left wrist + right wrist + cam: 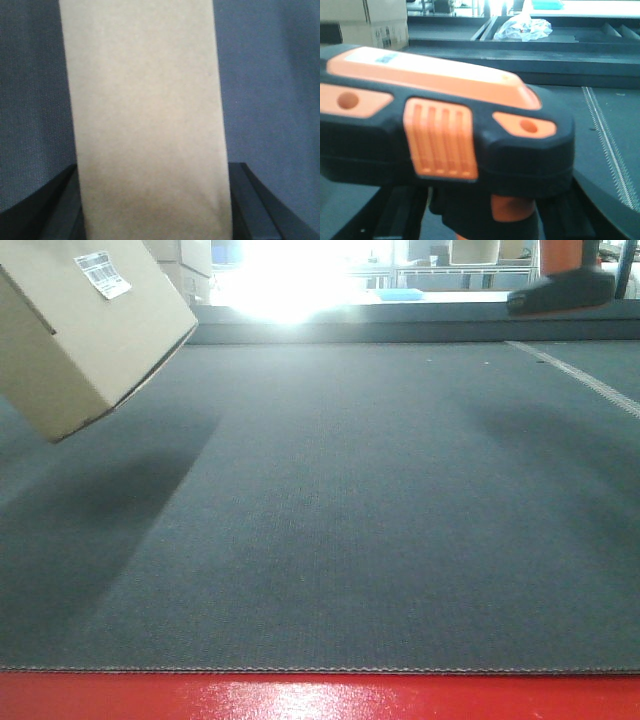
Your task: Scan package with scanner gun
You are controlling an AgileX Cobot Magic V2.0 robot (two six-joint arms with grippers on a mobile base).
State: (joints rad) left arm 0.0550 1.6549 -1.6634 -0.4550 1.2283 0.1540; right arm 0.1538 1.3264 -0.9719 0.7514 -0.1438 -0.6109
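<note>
A brown cardboard package [75, 335] hangs tilted in the air at the top left of the front view, with a white barcode label [103, 273] on its upper face. In the left wrist view the package [145, 120] fills the middle, and my left gripper [152, 210] is shut on it, a dark finger on each side. The orange and black scanner gun [440, 135] fills the right wrist view; my right gripper [480, 215] is shut on its handle. In the front view the scanner gun [562, 285] shows at the top right, above the mat.
A dark grey mat [340, 520] covers the table, with a red front edge [320, 698]. A white stitched line [585, 378] runs along the mat's right side. Cardboard boxes [375, 20] and a crumpled plastic bag [526, 27] lie beyond the far edge.
</note>
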